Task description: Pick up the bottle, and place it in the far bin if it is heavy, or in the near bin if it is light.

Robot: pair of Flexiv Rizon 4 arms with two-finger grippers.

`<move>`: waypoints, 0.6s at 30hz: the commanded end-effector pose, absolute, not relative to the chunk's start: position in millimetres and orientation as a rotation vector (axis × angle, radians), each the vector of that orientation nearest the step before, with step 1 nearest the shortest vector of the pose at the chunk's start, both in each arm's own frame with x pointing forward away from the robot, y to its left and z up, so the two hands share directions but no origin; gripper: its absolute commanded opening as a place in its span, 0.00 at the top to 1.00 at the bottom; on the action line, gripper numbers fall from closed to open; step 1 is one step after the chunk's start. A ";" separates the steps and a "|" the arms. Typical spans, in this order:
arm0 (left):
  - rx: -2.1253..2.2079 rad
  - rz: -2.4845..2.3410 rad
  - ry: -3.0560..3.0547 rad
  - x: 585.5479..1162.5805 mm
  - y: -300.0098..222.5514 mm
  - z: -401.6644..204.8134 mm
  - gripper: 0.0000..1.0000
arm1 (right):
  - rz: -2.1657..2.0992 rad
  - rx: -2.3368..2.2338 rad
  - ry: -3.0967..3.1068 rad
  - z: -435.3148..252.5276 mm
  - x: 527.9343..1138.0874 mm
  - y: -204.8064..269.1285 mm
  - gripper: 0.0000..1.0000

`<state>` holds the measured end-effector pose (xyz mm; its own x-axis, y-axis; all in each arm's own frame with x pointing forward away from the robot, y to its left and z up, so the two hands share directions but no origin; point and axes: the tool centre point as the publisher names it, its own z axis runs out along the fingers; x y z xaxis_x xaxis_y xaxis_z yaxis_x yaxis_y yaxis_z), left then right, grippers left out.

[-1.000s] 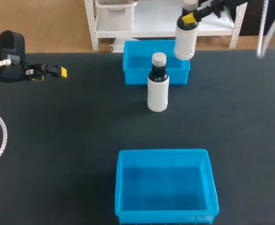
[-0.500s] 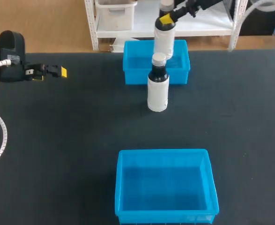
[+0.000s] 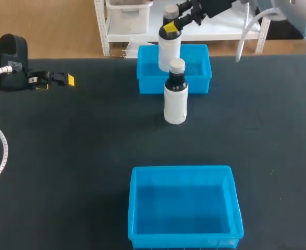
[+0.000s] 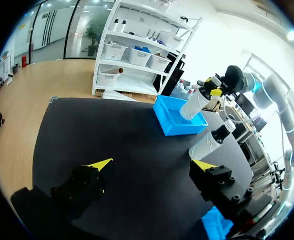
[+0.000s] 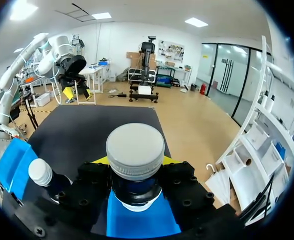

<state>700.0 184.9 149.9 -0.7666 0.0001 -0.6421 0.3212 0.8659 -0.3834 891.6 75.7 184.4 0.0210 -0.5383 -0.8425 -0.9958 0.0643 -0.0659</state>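
A white-labelled dark bottle (image 3: 169, 49) with a grey cap (image 5: 135, 148) hangs upright over the left half of the far blue bin (image 3: 147, 86). My right gripper (image 3: 169, 26) is shut on its neck, one yellow-tipped finger on each side. A second bottle (image 3: 175, 99) of the same kind stands on the table just in front of that bin, also seen below and beside the held one (image 5: 42, 174). The near blue bin (image 3: 181, 170) holds nothing. My left gripper (image 3: 64, 79) sits far off at the table's left edge, open (image 4: 152, 165) and holding nothing.
The table is a dark mat (image 3: 80, 156) with open room between the two bins and to either side. The standing bottle (image 4: 211, 142) is close to the far bin's front wall (image 4: 174, 131).
My right arm has carried the held bottle leftward, from above the far bin's right corner to over its left half. The left arm and the standing bottle have not moved.
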 end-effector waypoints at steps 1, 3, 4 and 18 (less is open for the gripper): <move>0.231 -0.636 2.374 700.0 185.0 149.9 0.00 | 0.861 -1.625 1.598 182.1 905.8 87.2 1.00; 0.231 -0.636 2.374 700.0 185.0 149.9 0.00 | 0.865 -1.630 1.596 179.2 907.7 91.8 1.00; 0.231 -0.636 2.374 700.0 185.0 149.9 0.00 | 0.868 -1.632 1.596 178.1 908.3 93.7 1.00; 0.231 -0.636 2.374 700.0 185.0 149.9 0.00 | 0.923 -1.665 1.606 160.1 918.5 113.9 1.00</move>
